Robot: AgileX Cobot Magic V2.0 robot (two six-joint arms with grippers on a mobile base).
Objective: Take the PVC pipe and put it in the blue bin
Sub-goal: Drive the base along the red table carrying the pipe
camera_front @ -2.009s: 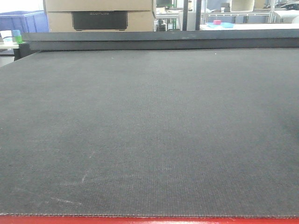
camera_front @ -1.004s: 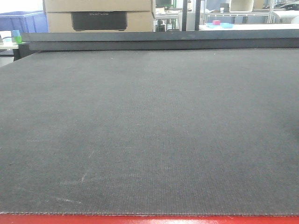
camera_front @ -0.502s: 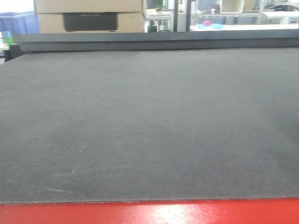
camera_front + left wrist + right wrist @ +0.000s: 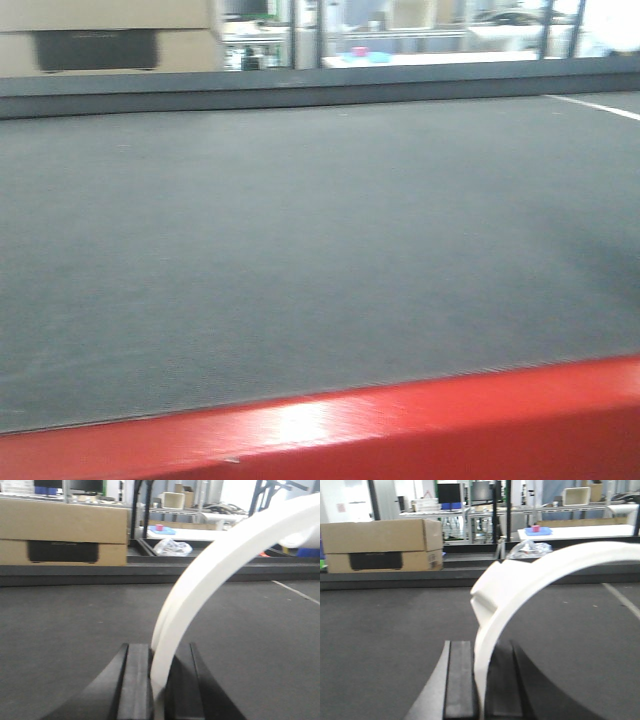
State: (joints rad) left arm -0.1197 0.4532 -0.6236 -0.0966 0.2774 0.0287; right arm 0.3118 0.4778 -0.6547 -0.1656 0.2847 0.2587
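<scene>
Matt woven mat; pipe smooth, probably plastic.

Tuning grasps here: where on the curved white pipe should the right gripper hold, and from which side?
Probably grip the pipe at the arc's lower end, fingers on its two side faces, coming in along the arc's plane. The band is narrow there, and the right gripper is shut on it that way.
</scene>
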